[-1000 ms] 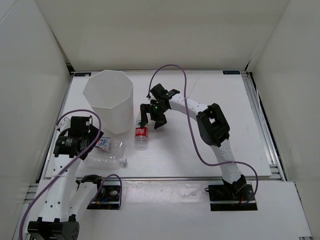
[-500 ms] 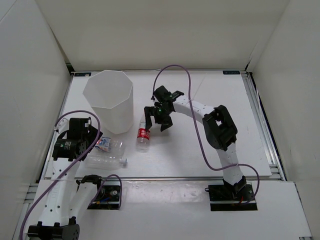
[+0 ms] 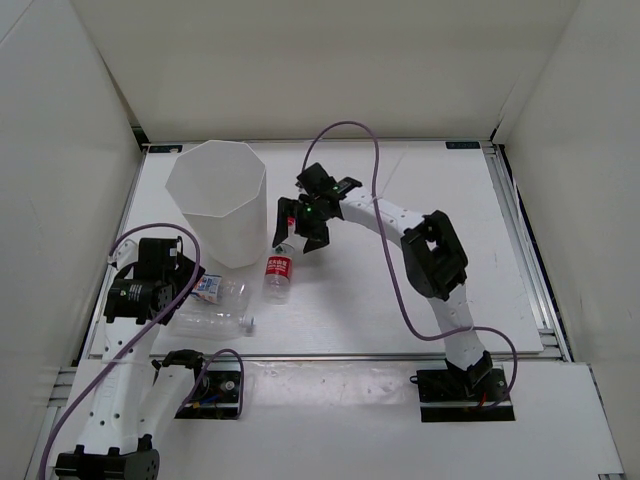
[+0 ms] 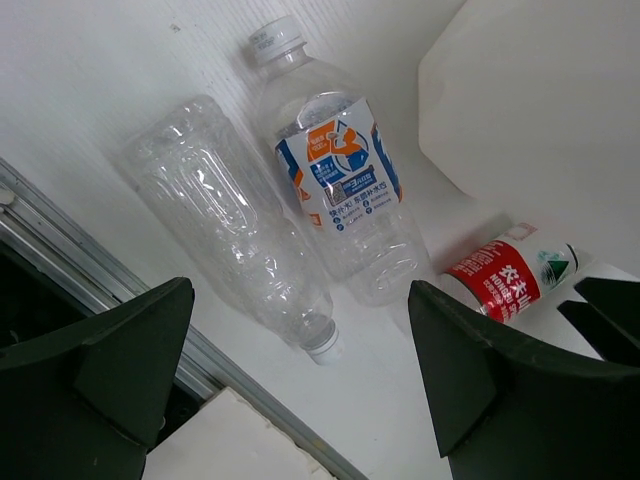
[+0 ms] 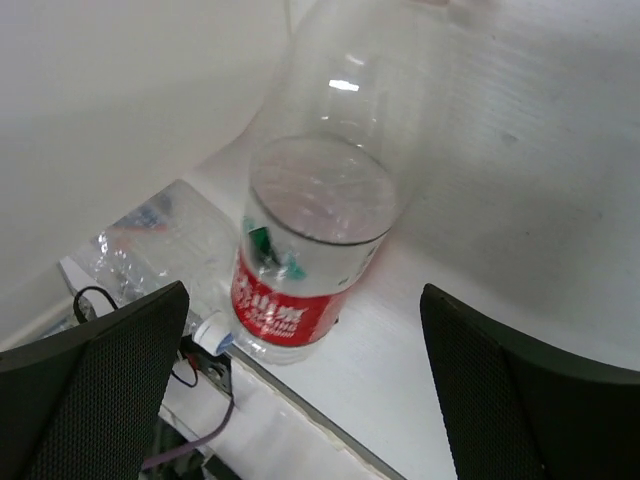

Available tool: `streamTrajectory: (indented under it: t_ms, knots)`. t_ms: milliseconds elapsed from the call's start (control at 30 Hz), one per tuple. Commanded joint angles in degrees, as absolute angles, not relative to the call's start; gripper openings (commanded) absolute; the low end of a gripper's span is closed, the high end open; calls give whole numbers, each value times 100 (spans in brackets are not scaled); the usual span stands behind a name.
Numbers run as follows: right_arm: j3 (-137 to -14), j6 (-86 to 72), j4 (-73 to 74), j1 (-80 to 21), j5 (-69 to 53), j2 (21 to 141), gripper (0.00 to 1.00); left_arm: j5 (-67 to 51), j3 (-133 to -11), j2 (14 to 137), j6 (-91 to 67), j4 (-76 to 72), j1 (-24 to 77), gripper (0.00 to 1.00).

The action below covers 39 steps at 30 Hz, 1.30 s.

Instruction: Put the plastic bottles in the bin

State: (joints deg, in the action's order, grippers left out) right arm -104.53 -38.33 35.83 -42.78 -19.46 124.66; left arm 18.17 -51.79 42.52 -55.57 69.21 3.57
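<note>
— What carries everything?

— A flat white desk (image 3: 400, 300).

— What sits on it?

— A tall white bin (image 3: 232, 240) stands upright toward the far left. A red-labelled bottle (image 3: 279, 275) lies on its side just beside the bin's base. Nearer the front left edge, a blue-and-white-labelled bottle (image 3: 215, 289) and an unlabelled clear bottle (image 3: 212, 322) lie side by side.
</note>
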Motion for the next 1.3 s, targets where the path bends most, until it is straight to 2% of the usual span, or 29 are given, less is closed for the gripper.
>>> streamTrajectory:
  t_ms: [0, 367, 467, 500, 600, 700, 833, 933, 1000, 1067, 1100, 1167, 1267]
  knots:
    - [-10617, -4368, 3568, -4324, -2188, 12893, 100, 1872, -5133, 4192, -5590, 7005, 378, 99]
    - [-10240, -4790, 3173, -4377, -3058, 13315, 100, 1872, -5019, 4192, -5537, 7058, 378, 99]
    - [-9880, -4852, 3173, -4325, -3111, 13193, 87, 1872, -5019, 4192, -5537, 7005, 378, 99]
    - [-9592, -4773, 3173, -4324, -3042, 13079, 73, 1872, -5019, 4192, -5537, 7005, 378, 99]
    - [-9021, -4475, 3173, -4324, -2980, 12764, 46, 1934, -5019, 4192, -5537, 7005, 378, 99]
    - [-8562, -4176, 3173, -4263, -2831, 12168, 37, 1934, -4966, 4192, -5537, 7005, 378, 99]
    - [-8147, -3964, 3173, -4210, -2410, 10901, 35, 1934, -4966, 4192, -5713, 7171, 378, 99]
    - [-8629, -3964, 3243, -4210, -2093, 9786, 35, 1794, -4835, 4140, -5854, 7233, 378, 99]
    - [-9608, -4016, 3139, -4210, -1961, 9694, 35, 1706, -4730, 4192, -6211, 7304, 378, 99]
    - [-10533, -4017, 3076, -4271, -1898, 9904, 30, 1539, -4562, 4315, -6293, 7356, 378, 99]
    - [-11591, -4017, 3076, -4271, -1898, 10071, 29, 1460, -4492, 4315, -6354, 7356, 378, 99]
    - [-12494, -3964, 2998, -4420, -1985, 10642, 24, 1336, -4369, 4315, -6415, 7286, 378, 99]
    - [-13583, -3675, 2717, -4657, -1961, 11266, 23, 1283, -4298, 4315, -6416, 7286, 378, 99]
